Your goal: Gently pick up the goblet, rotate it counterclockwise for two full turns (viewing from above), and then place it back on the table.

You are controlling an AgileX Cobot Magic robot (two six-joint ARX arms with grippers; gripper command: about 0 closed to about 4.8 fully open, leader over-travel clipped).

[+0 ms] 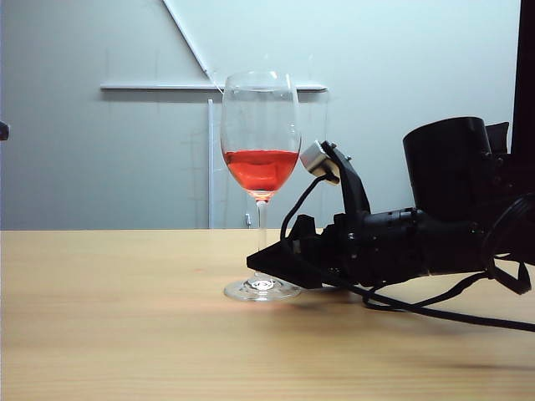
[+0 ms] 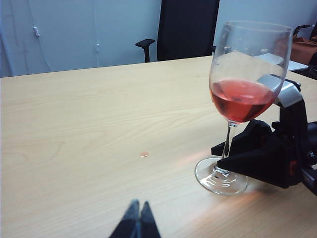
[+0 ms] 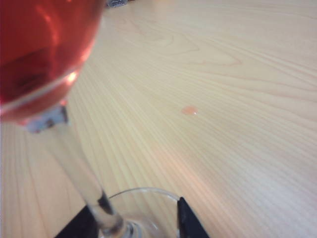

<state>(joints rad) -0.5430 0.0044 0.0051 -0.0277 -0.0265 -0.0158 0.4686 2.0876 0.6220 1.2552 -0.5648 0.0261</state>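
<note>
While the goblet [image 1: 260, 180] stands upright on the bench [image 1: 109, 334], our right end effector [image 3: 136, 220] sits spread round its stem, low by the foot. We'd back straight out level, no nudging. Left end effector [image 2: 138, 220] pressed together, well left, idle.

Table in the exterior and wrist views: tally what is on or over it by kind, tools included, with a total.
Goblets: 1, the goblet with red liquid, standing on the table.
Tools: 2, the right tool low at the goblet's stem, the left tool hanging apart, tips together.
Small reddish spots on the wood: 1, the spot.
Total: 4
</note>
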